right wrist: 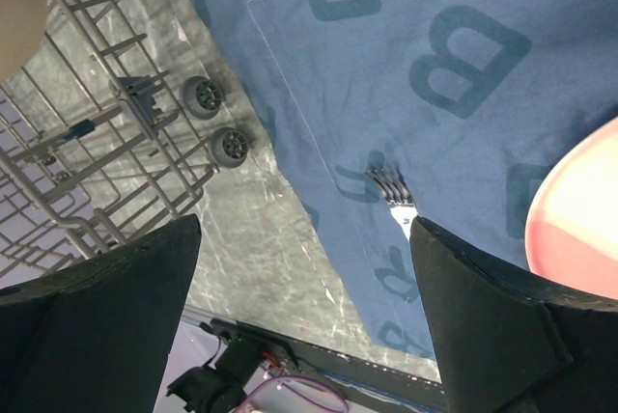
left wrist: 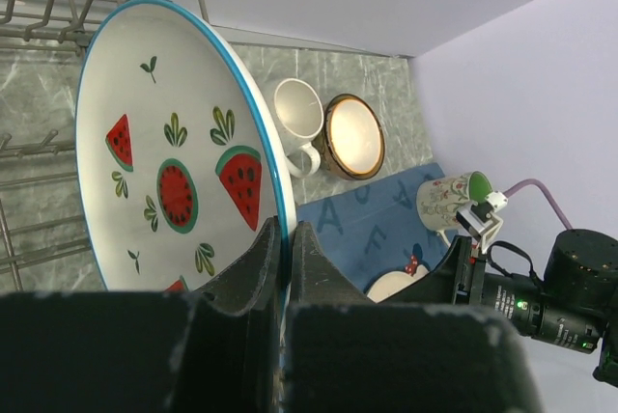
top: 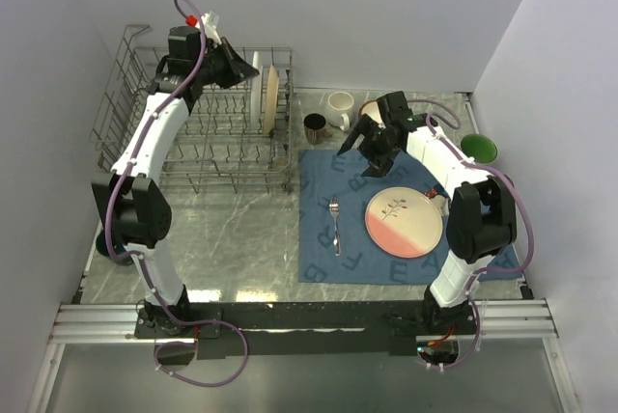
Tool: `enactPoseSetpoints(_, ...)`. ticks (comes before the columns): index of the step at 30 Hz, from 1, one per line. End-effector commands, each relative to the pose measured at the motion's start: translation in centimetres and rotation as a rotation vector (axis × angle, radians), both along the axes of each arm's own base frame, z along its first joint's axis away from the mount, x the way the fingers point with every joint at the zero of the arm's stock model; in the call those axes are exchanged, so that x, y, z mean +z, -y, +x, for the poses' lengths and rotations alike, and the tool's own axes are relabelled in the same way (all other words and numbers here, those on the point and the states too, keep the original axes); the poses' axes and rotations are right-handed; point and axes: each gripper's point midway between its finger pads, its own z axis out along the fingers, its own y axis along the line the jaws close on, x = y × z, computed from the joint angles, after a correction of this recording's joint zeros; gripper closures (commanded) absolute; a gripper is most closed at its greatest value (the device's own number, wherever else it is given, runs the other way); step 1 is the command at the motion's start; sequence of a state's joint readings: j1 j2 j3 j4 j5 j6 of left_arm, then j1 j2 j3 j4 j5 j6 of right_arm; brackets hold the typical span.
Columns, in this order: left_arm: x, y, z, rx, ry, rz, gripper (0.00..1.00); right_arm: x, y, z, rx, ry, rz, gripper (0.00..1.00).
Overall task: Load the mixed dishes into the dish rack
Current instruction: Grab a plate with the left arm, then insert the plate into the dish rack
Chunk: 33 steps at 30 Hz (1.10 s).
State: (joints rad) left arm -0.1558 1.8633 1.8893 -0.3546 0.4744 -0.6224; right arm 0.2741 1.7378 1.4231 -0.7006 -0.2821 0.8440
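Observation:
The grey wire dish rack (top: 145, 133) stands at the back left. My left gripper (top: 244, 72) is shut on the rim of a white watermelon-patterned plate (left wrist: 174, 152), holding it upright on edge in the rack's right end (top: 256, 95), next to a tan plate (top: 272, 99). My right gripper (top: 357, 155) is open and empty above the blue placemat (top: 323, 177). Its fingers (right wrist: 116, 288) frame the metal fork (right wrist: 389, 191), which lies on the mat (top: 335, 225) beside the pink-and-cream plate (top: 404, 223).
A white mug (top: 339, 108), a dark mug (top: 315, 126) and a brown-rimmed bowl (left wrist: 353, 135) stand behind the mat. A patterned mug with a green inside (top: 478, 148) sits at the far right by the wall. The rack's wheels (right wrist: 217, 123) are near the mat's edge.

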Motion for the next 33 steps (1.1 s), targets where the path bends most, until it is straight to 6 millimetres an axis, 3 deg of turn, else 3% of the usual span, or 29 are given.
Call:
enactPoseSetpoints(1,8.1,0.5,-0.9,-0.039,0.243,-0.062,0.99,1.6,0.3,0.2,-0.014,0.046,0.017,0.03)
enactPoseSetpoints(12,3.2,-0.4,1.0,0.022,0.158,-0.006,0.99,1.7,0.4,0.1,-0.016,0.047,0.015,0.03)
enactPoseSetpoints(22,0.6,-0.7,2.4,0.015,0.146,-0.023,0.99,1.8,0.6,0.1,-0.021,0.047,0.007,0.03)
enactPoseSetpoints(26,-1.5,-0.5,3.4,0.010,0.106,-0.034,0.99,1.8,0.7,0.1,-0.024,0.044,0.005,0.03)
enactPoseSetpoints(33,-3.4,-0.6,3.7,0.005,0.068,-0.031,0.99,1.8,0.8,0.0,-0.030,0.045,0.001,0.03)
